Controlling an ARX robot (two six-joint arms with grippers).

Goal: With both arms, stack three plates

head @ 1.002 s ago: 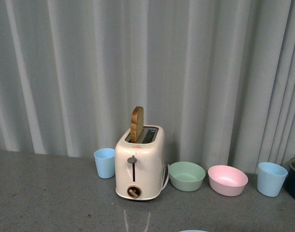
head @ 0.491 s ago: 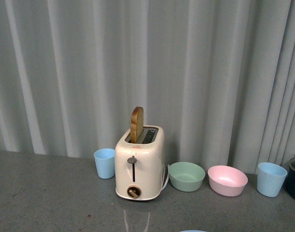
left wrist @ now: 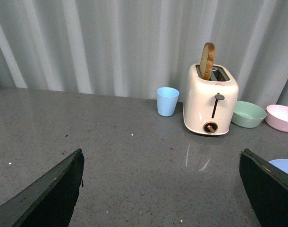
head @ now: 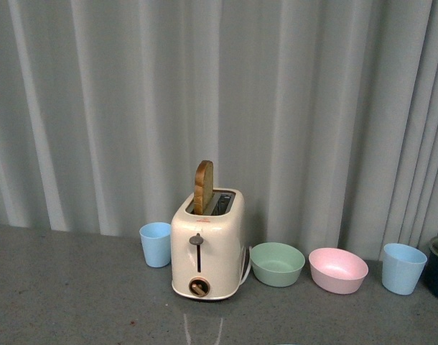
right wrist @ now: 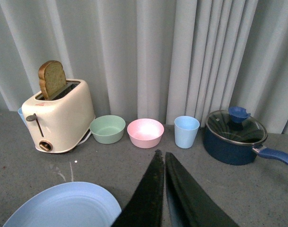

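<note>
One light blue plate (right wrist: 63,205) lies flat on the grey table, near the front in the right wrist view. Its edge also shows in the left wrist view (left wrist: 284,166), behind the right finger. No pink plate is in view. My right gripper (right wrist: 161,154) is shut with nothing between its jaws and sits just beside the blue plate, over bare table. My left gripper (left wrist: 161,152) is wide open and empty over bare table, facing the toaster. Neither arm shows in the front view.
A cream toaster (head: 207,248) with a bread slice stands at the back by the curtain. A blue cup (head: 155,244) is on its left. A green bowl (head: 277,263), a pink bowl (head: 337,269) and another blue cup (head: 403,267) are on its right. A lidded blue pot (right wrist: 236,137) stands at the far right.
The toaster, bowls and cups sit very slightly lower in the front view. The pale blue sliver of plate at the bottom edge has shrunk but still just shows.
</note>
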